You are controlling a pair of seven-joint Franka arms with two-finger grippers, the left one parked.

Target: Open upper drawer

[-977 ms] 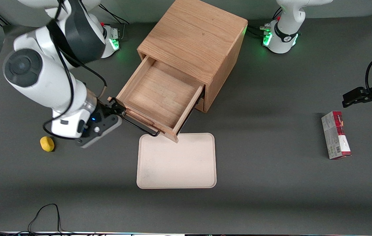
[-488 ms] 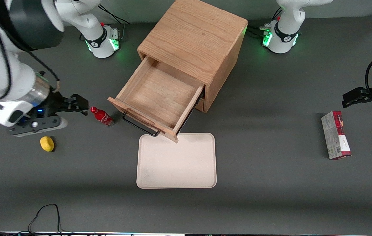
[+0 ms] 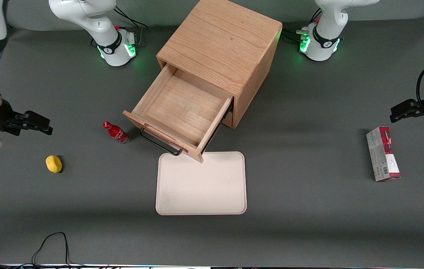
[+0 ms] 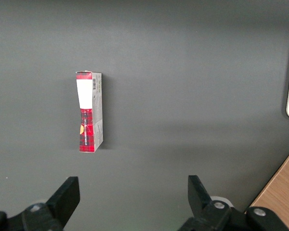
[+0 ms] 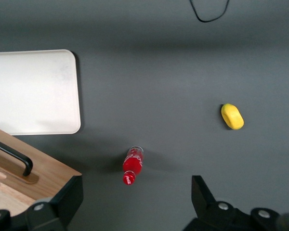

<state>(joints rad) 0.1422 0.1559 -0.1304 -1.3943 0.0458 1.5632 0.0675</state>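
The wooden cabinet stands at the middle of the table. Its upper drawer is pulled far out and is empty inside. The black bar handle on its front is free. My right gripper is open and empty. It hangs above the table toward the working arm's end, well apart from the drawer. In the right wrist view the gripper looks down on the table, with the drawer's front and handle at one side.
A red bottle stands on the table between my gripper and the drawer, also in the right wrist view. A yellow lump lies nearer the front camera. A cream tray sits in front of the drawer. A red-and-grey box lies toward the parked arm's end.
My gripper has left the drawer handle and moved far toward the working arm's end of the table. The red bottle has come into sight. The drawer has stayed open.
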